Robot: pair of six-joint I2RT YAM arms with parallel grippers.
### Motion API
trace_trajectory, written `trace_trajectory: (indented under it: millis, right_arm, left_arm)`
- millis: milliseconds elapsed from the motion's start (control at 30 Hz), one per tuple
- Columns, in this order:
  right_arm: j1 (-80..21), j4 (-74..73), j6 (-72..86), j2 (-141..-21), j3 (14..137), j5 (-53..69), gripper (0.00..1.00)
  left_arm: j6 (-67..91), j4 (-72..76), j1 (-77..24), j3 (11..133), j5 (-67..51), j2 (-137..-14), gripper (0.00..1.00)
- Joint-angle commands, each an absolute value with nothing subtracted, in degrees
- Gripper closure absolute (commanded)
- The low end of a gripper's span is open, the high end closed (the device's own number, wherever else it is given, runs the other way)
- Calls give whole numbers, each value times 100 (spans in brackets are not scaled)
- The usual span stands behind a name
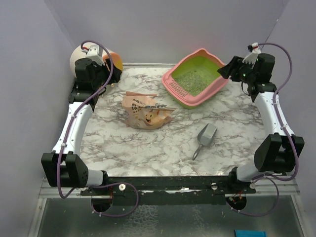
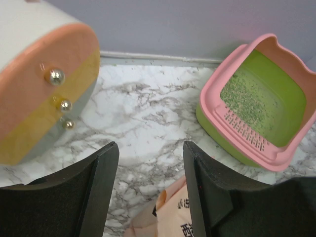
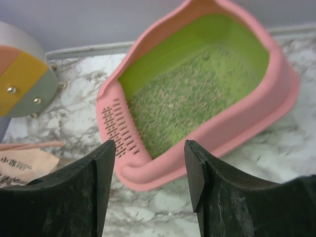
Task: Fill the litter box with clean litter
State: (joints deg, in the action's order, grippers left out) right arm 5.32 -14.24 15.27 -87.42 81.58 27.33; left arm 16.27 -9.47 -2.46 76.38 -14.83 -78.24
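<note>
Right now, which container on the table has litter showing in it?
The pink litter box, back right: greyish-green litter lies on its lime-green floor. The cream-and-orange cylinder and peach bag show none.

Your top camera looks down from above and behind the arm bases over the whole table (image 1: 148, 148). Your left wrist camera sees the litter box (image 2: 256, 148) far ahead-right of its jaws, your right one close ahead; both share the cylinder (image 2: 44, 89) to the jaws' left.
</note>
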Motion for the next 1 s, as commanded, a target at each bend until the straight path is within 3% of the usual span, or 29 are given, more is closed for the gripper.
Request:
trace_trajectory:
  millis: [0, 300, 800, 967]
  right_arm:
    - [473, -904, 2550, -8164, 7239, 3213, 42]
    - [483, -688, 2419, -6875, 5875, 2360, 42]
    - [483, -1101, 1999, -6168, 5529, 2382, 42]
    - [485, -1149, 2030, -5993, 5446, 2427, 42]
  left_arm:
    - [2470, -648, -302, 6915, -1315, -7304, 42]
    - [2498, -418, -281, 5738, -328, -6439, 42]
    - [2563, -87, -281, 5200, -272, -6083, 42]
    - [3382, -129, -281, 5065, 186, -5899, 39]
